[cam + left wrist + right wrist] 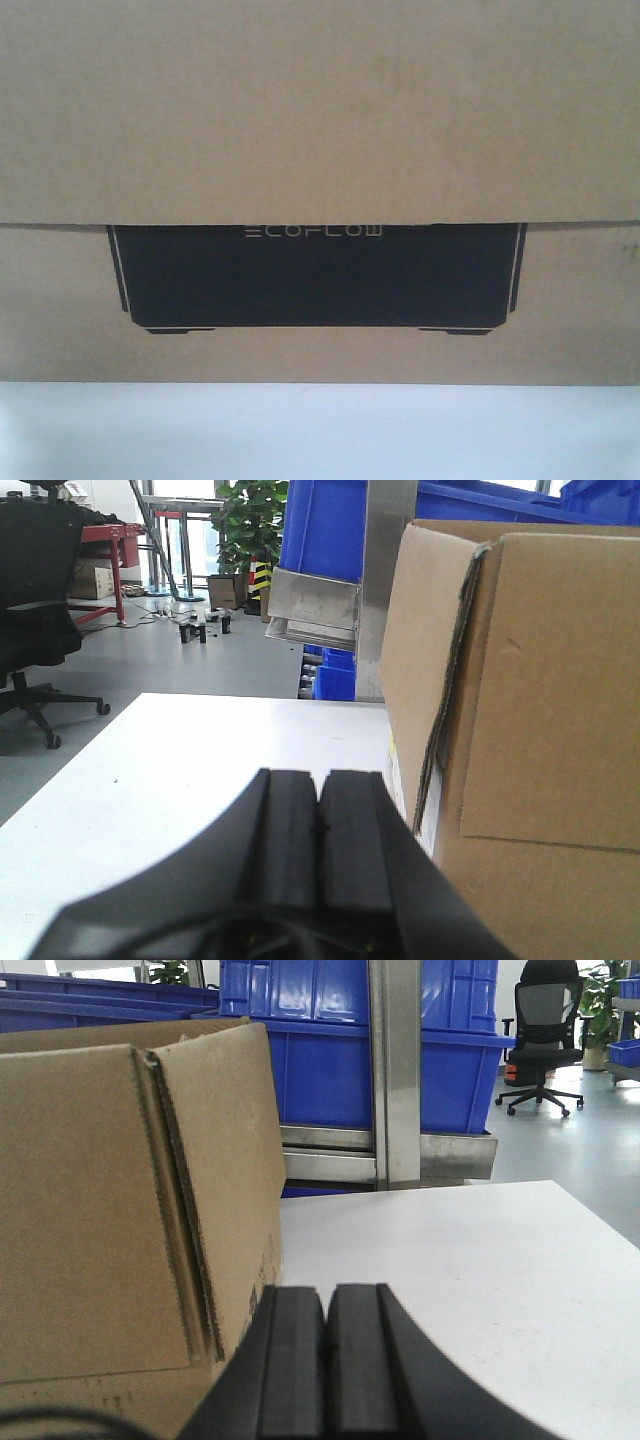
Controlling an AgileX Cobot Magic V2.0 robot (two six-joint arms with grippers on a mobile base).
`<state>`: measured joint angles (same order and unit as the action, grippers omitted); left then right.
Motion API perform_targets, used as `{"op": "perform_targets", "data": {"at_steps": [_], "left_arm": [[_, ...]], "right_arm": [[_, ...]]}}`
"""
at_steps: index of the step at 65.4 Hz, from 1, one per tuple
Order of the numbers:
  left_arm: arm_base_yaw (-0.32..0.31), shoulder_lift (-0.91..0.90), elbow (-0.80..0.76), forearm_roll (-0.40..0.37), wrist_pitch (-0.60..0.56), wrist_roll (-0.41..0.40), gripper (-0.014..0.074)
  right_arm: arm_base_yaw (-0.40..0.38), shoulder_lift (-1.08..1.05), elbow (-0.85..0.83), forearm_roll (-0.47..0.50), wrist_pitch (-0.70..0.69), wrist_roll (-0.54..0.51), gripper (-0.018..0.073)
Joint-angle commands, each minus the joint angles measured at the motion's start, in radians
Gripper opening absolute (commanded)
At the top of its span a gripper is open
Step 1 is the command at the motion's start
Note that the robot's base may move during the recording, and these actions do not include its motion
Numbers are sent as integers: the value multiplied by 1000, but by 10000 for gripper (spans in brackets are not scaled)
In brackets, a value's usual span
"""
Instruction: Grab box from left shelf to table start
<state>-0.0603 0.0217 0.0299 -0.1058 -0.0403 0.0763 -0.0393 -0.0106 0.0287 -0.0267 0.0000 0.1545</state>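
The brown cardboard box [320,120] with its black ECOFLOW panel fills the front view and stands on the white table [320,430]. In the left wrist view my left gripper [319,780] is shut and empty, low over the table [220,750], close beside the box's [540,730] left side. My right gripper [326,1295] is likewise shut and empty, just off the right side of the box [90,1210], above the table [480,1270]. Whether either gripper touches the cardboard cannot be told. The left shelf's silver rail [330,1150] stands behind the table.
Blue plastic bins [330,1060] sit on the shelf, with a silver upright post [395,1070] in front. Beyond the table on the left are a black office chair [30,610], a red bench [100,540] and a plant [250,520]. Another chair [545,1030] stands far right.
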Motion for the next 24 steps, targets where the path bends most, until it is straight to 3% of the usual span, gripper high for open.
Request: {"op": "perform_targets", "data": {"at_steps": [1, 24], "left_arm": [[2, 8, -3, 3, -97, -8, -96], [2, 8, -3, 3, -97, -8, -96]], "right_arm": [[-5, -13, -16, 3, -90, -5, 52], [-5, -13, -16, 3, -90, -5, 52]]}}
